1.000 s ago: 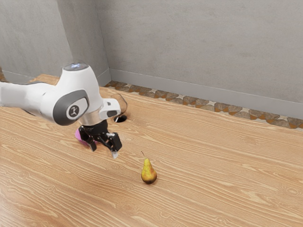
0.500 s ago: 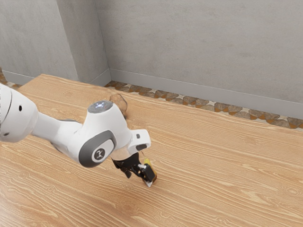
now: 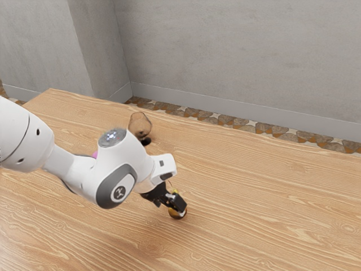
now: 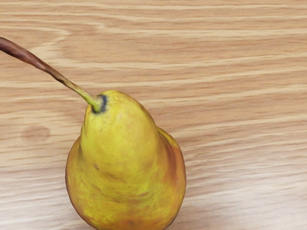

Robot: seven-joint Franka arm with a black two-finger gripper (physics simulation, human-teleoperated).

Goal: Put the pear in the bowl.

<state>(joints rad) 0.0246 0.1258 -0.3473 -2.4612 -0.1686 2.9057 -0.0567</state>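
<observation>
You have the claw (image 3: 171, 208) low at the pear (image 4: 127, 163), which is on the table (image 3: 254, 214), partly hidden by the claw in the exterior view, though you can't tell whether the claw is spread or pinching it.

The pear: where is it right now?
In the exterior view, the pear is on the wooden table, right at the gripper, in the lower half near the middle.
</observation>
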